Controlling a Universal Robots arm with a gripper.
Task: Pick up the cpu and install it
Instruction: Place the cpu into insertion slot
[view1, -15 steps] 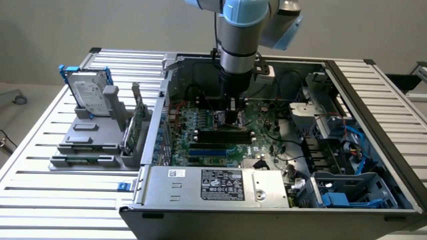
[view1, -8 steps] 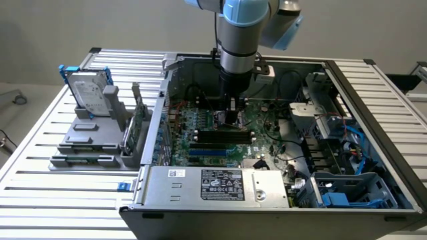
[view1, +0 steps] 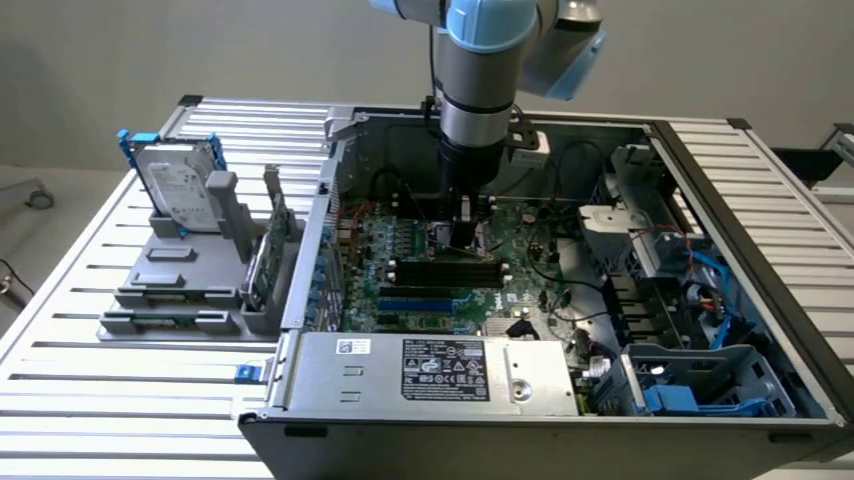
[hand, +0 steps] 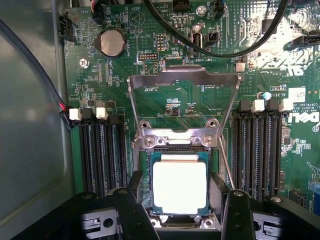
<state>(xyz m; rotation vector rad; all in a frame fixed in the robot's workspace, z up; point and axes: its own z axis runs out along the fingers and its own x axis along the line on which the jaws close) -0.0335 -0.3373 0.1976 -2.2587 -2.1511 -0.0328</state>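
Wrist view: cpu (hand: 179, 188) lies between the hand's (hand: 179, 202) fingers (hand: 132, 206).

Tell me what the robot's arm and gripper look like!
The arm is a round silver-grey tube with light blue caps on its joints, and it turns black lower down. The gripper is black and chunky, with dull, matt surfaces.
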